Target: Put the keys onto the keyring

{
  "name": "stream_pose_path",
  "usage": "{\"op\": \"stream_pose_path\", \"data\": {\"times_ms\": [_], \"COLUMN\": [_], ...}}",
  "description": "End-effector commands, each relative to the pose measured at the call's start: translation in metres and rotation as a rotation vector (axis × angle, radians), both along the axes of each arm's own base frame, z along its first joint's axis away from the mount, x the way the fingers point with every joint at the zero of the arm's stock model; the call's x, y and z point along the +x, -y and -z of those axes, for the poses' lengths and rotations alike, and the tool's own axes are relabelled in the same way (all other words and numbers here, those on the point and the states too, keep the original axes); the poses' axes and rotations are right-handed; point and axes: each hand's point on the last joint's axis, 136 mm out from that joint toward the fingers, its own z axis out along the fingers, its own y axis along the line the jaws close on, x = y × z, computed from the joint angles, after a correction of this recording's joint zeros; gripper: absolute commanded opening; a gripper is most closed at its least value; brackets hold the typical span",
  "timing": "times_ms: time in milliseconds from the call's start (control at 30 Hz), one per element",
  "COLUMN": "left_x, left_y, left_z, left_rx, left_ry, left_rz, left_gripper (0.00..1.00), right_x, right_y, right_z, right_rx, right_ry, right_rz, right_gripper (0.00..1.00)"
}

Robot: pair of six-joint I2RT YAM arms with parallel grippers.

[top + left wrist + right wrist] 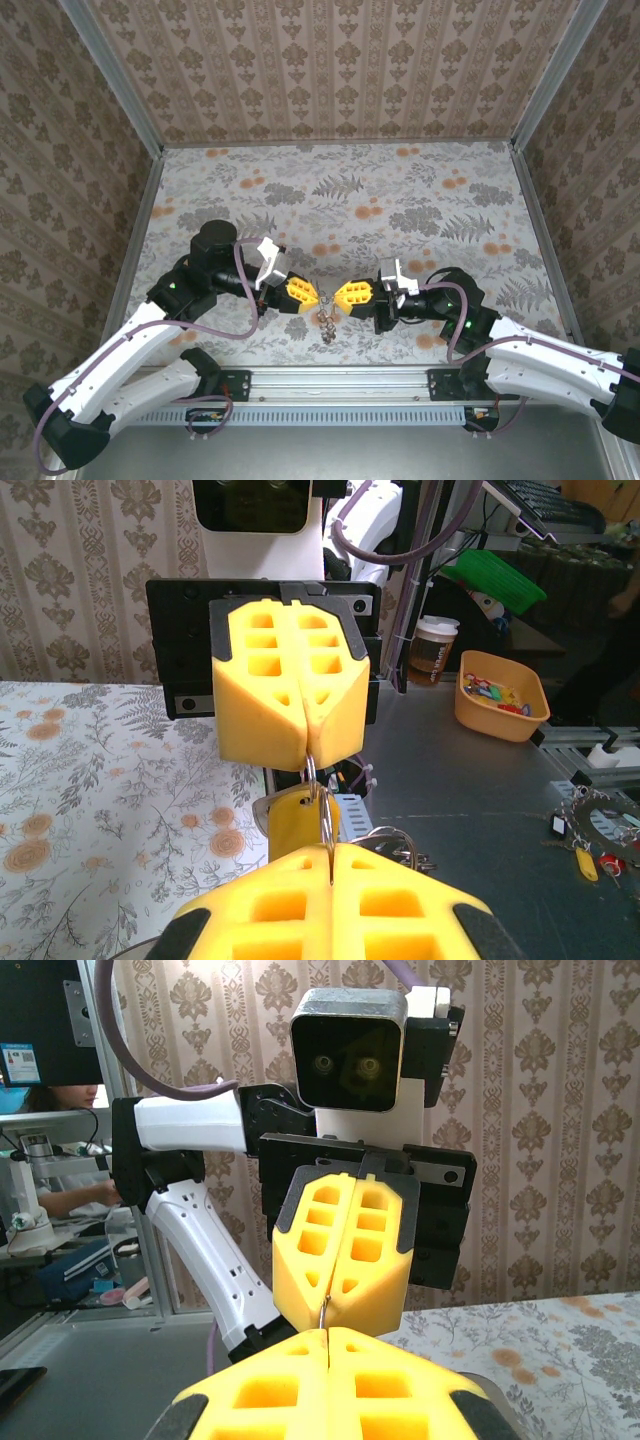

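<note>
Both grippers meet tip to tip over the near middle of the table. My left gripper [316, 297] [331, 848] is shut on the keyring [328, 815], a thin silvery metal ring standing edge-on between its yellow pads. Facing it, my right gripper [340, 297] [305, 763] [328, 1332] is shut on a smaller ring that carries a yellow-headed key [292, 825]. The keys [327, 326] hang in a small cluster below the two tips, with more silvery loops [405, 842] behind my left pads. A thin metal wire [325, 1312] bridges the two sets of pads.
The floral table [350, 200] is walled by patterned panels and metal posts. An aluminium rail [340, 382] runs along the near edge. Beyond it stand an orange bin [500, 715], a cup [433, 650] and another key bunch [600, 830].
</note>
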Motion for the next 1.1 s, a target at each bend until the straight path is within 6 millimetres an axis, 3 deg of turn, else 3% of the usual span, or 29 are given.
{"op": "stream_pose_path", "data": {"times_ms": [0,1067], "left_x": [-0.0065,-0.0065], "left_y": [-0.0038,-0.0036], "left_z": [-0.011,-0.0106], "left_rx": [-0.038,-0.037], "left_ry": [0.02,0.02], "left_rz": [0.029,0.03], "left_gripper": [0.0,0.0], "right_x": [-0.0063,-0.0101], "right_y": [0.0034,0.0066], "right_z": [-0.0213,-0.0222], "right_rx": [0.043,0.046], "right_ry": [0.043,0.038], "right_rz": [-0.013,-0.022], "right_gripper": [0.0,0.0]}}
